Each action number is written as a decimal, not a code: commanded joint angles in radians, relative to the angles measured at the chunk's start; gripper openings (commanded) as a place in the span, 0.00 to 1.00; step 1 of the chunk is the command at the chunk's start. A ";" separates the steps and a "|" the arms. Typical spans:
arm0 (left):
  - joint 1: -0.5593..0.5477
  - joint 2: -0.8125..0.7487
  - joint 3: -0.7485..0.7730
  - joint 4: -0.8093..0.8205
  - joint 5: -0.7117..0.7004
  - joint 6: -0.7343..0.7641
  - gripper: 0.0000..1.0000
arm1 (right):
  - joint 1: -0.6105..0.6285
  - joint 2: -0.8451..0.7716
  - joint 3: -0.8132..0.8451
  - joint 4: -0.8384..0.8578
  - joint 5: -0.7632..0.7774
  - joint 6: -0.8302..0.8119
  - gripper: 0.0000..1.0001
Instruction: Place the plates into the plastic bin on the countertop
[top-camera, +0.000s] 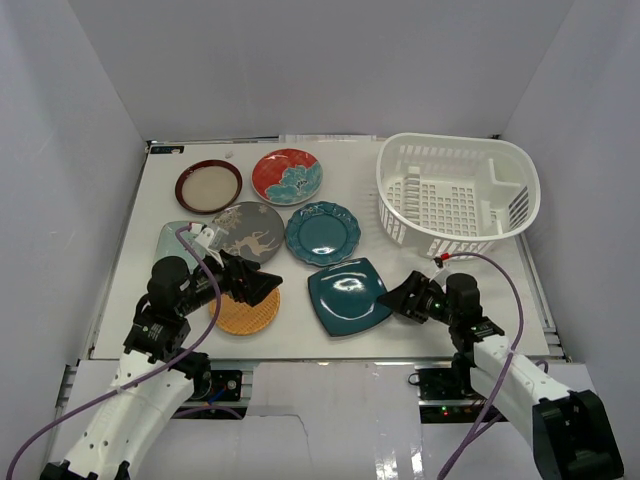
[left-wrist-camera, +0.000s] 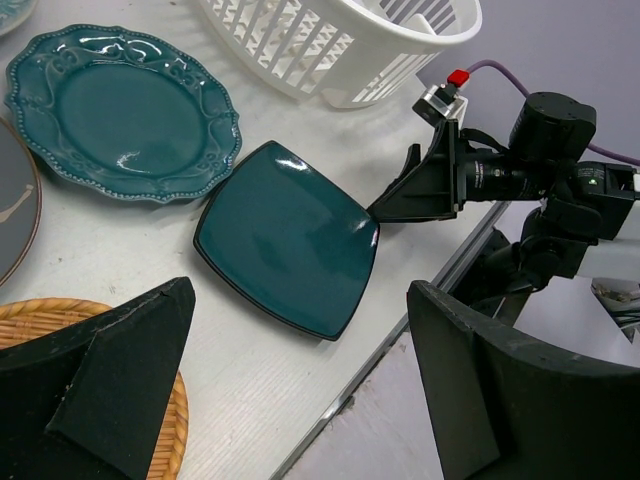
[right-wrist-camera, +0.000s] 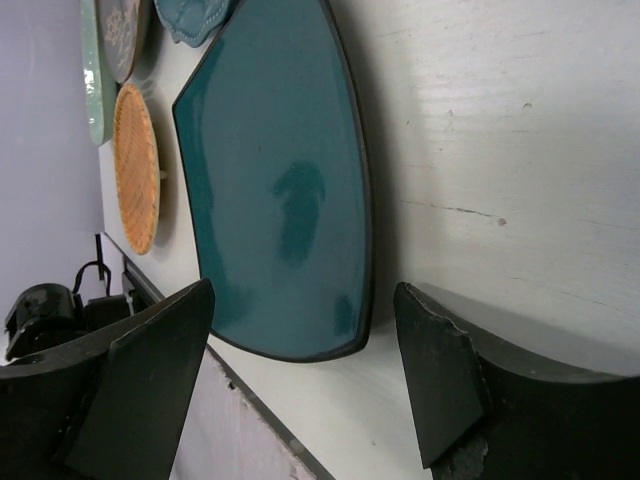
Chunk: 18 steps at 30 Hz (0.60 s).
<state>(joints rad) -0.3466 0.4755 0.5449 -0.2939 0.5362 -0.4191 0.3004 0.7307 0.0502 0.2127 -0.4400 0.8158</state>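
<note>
A pale-green rectangular plate (top-camera: 172, 238) lies at the left, partly under the left arm, with the dark-rimmed cream plate (top-camera: 208, 186) farther back. The left hand (top-camera: 255, 288), spread wide and holding nothing, hangs over the orange woven plate (top-camera: 245, 314), just near of the grey deer-print plate (top-camera: 250, 230). In the middle, the red-teal floral plate (top-camera: 286, 176) lies far and the teal scalloped plate (top-camera: 322, 232) nearer. The teal square plate (top-camera: 346, 296) lies flat on the counter (top-camera: 300, 345). The right hand (top-camera: 393, 300), wide and empty, sits low at this plate's right corner. The plastic bin (top-camera: 458, 193) stands far right, apart from every plate.
</note>
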 joint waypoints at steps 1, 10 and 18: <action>0.003 -0.002 0.009 -0.008 0.015 0.008 0.98 | -0.006 0.067 -0.171 0.184 -0.074 0.039 0.77; 0.004 0.003 0.009 -0.010 0.011 0.008 0.98 | -0.001 0.257 -0.187 0.300 -0.049 0.033 0.64; 0.008 0.002 0.009 -0.011 0.008 0.008 0.98 | 0.005 0.482 -0.156 0.399 -0.048 -0.029 0.49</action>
<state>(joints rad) -0.3458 0.4782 0.5449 -0.2939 0.5362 -0.4191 0.3016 1.1435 0.0536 0.5861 -0.5087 0.8436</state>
